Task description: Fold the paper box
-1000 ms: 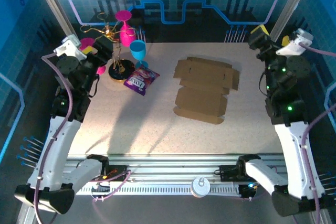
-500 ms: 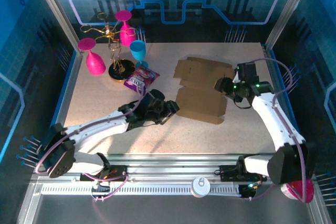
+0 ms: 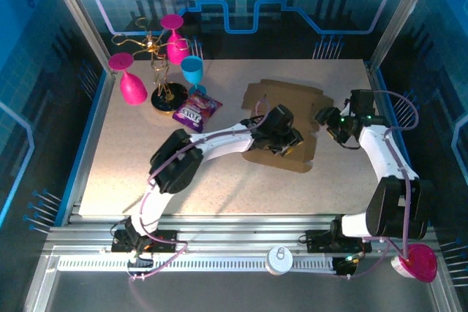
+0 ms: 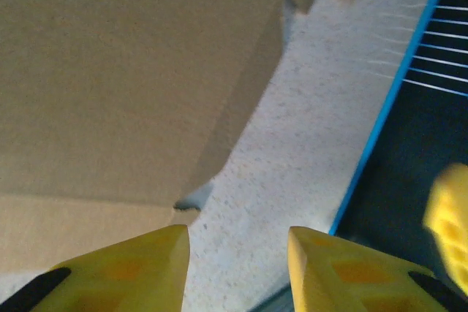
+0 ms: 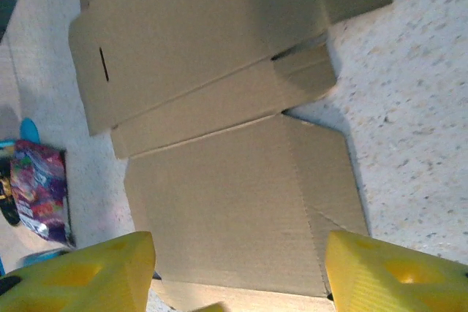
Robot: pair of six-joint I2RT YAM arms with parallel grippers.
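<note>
The left gripper [image 4: 238, 237] is hovering low over the near panel of the paper box [image 3: 272, 97], its yellow fingers [image 4: 139, 261] standing narrowly parted, with bare table [image 4: 292, 151] showing between them. At the box's 3 o'clock edge, the right gripper [image 5: 238, 253] is spreading its jaws wide, gripping nothing. The brown sheet is lying flat and unfolded, right of the table's centre. A purple snack packet [image 3: 196, 111] is resting at its 9 o'clock. Farther off, at 10 o'clock, goblets [image 3: 175, 47] are clustering round a gold stand [image 3: 159, 71].

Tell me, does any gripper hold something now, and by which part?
Nothing is held. The left gripper and the right gripper both stand open close to the flat paper box.
</note>
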